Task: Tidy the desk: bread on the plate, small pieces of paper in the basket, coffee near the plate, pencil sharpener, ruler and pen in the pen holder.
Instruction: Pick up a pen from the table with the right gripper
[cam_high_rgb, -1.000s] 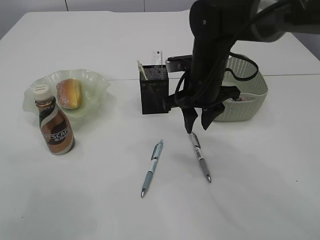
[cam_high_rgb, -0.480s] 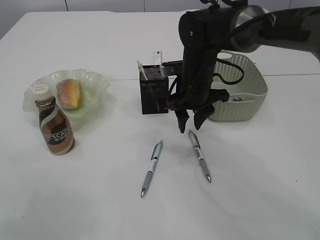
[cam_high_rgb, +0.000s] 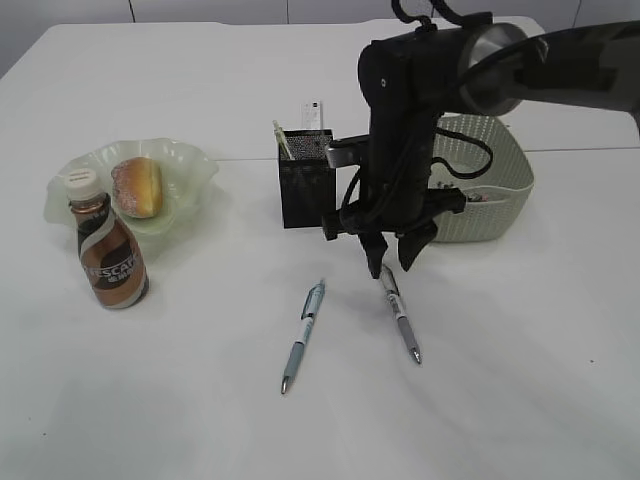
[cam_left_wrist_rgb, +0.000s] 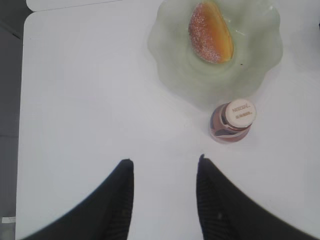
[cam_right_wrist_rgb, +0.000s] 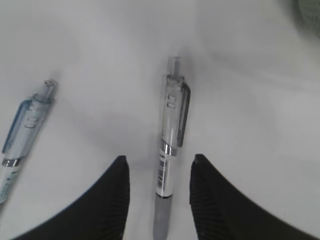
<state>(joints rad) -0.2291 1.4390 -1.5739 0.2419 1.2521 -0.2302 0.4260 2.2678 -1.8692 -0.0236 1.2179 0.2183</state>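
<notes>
Two pens lie on the white table: a clear grey one (cam_high_rgb: 400, 316) and a blue one (cam_high_rgb: 304, 336). My right gripper (cam_high_rgb: 391, 258) is open just above the top end of the grey pen. In the right wrist view the grey pen (cam_right_wrist_rgb: 170, 150) lies between the open fingers (cam_right_wrist_rgb: 159, 161), the blue pen (cam_right_wrist_rgb: 20, 145) at left. The black mesh pen holder (cam_high_rgb: 306, 180) holds a ruler. The bread (cam_high_rgb: 138, 187) lies on the green plate (cam_high_rgb: 190, 160), the coffee bottle (cam_high_rgb: 110, 255) beside it. My left gripper (cam_left_wrist_rgb: 165, 165) is open and empty above the table, near the coffee (cam_left_wrist_rgb: 234, 121), the plate (cam_left_wrist_rgb: 260, 45) and the bread (cam_left_wrist_rgb: 210, 31).
A pale green basket (cam_high_rgb: 492, 190) stands behind my right arm, with something small inside. The pen holder stands close to the left of the right arm.
My right gripper shifted a little right and lowered over the top end of the grey pen. The pens, the bottle and the plate have not moved.
</notes>
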